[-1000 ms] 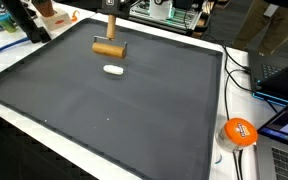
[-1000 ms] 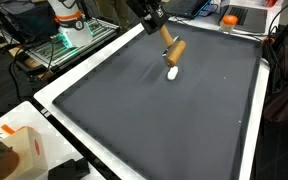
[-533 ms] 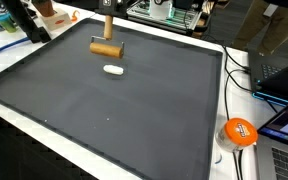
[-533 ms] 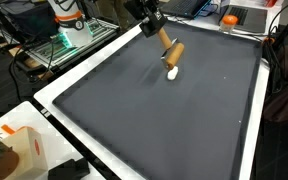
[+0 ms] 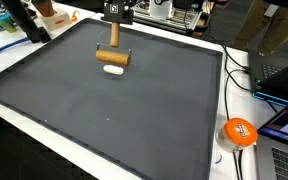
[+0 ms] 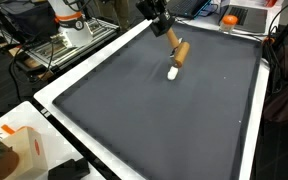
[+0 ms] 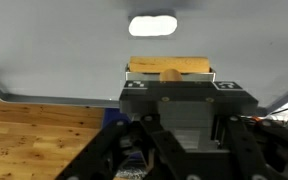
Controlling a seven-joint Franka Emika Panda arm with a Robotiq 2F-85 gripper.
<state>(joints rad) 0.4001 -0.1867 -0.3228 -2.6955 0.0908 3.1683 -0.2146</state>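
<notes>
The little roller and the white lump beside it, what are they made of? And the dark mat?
The little roller looks like bare wood: light tan and dull, unpainted. The white lump is smooth, rounded and plain white; it could be plastic, soap or clay, too small to tell. The dark mat seems to be soft fabric or foam, dull grey with no shine.

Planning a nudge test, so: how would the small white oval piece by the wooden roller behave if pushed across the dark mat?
The small white oval piece lies low and flat, so probably light and unlikely to tip. Its rounded outline suggests it may swivel when pushed off-centre. The dark mat looks matte, likely slowing any slide.
</notes>
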